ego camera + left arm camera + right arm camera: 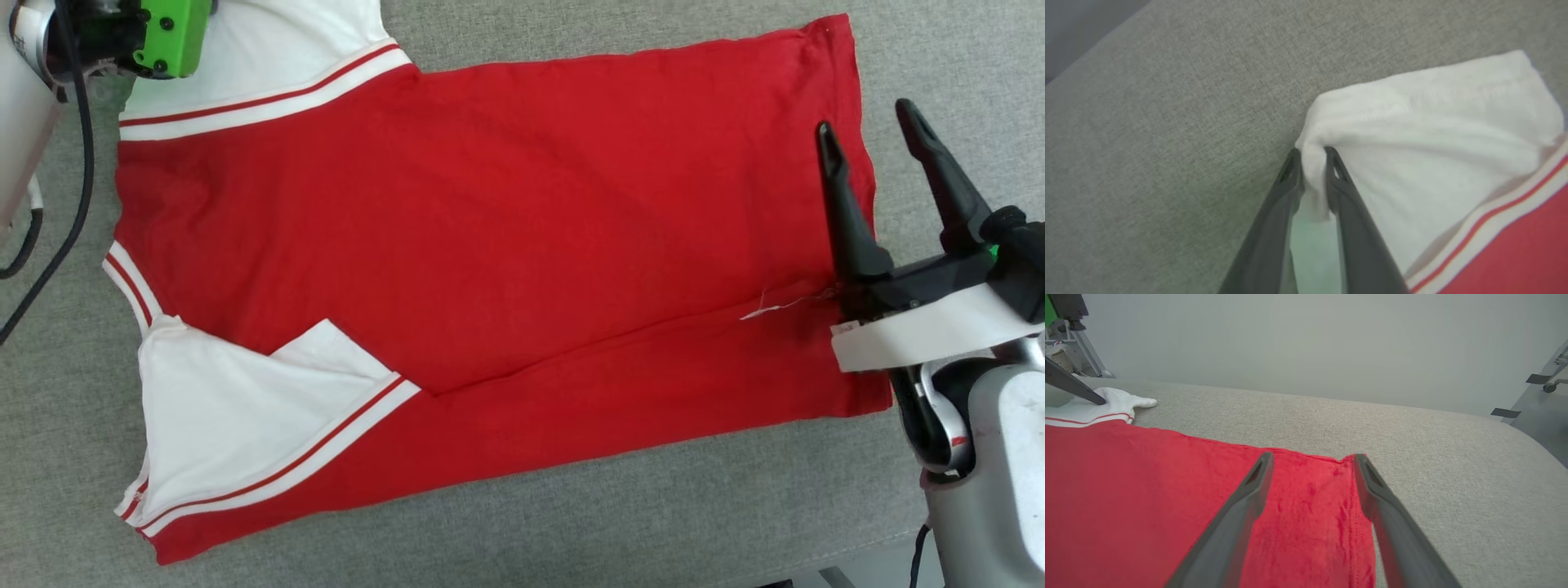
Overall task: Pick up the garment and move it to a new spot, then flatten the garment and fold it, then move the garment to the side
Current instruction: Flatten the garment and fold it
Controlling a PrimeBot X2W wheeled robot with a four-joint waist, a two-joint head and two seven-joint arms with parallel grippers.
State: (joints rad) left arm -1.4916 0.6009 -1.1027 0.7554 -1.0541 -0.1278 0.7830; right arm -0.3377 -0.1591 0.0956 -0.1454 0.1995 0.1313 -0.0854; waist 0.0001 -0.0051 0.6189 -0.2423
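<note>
The garment [490,269], a red shirt with white striped-trim sleeves, lies spread on the grey cloth surface with its near long side folded over and its hem to the right. My left gripper [1312,153] is shut on the corner of the far white sleeve [1433,134], a pinch of cloth bunched between its fingers. In the head view that arm's green-cased wrist [167,37] sits at the top left over the sleeve. My right gripper [869,131] hovers open over the hem's far corner [1347,461], nothing between its fingers [1257,486].
Grey fabric surface [571,523] surrounds the garment on all sides. Its far edge [1372,404] meets a pale wall. A black cable [77,163] hangs at the left. A wheeled stand [1547,381] is off the right side.
</note>
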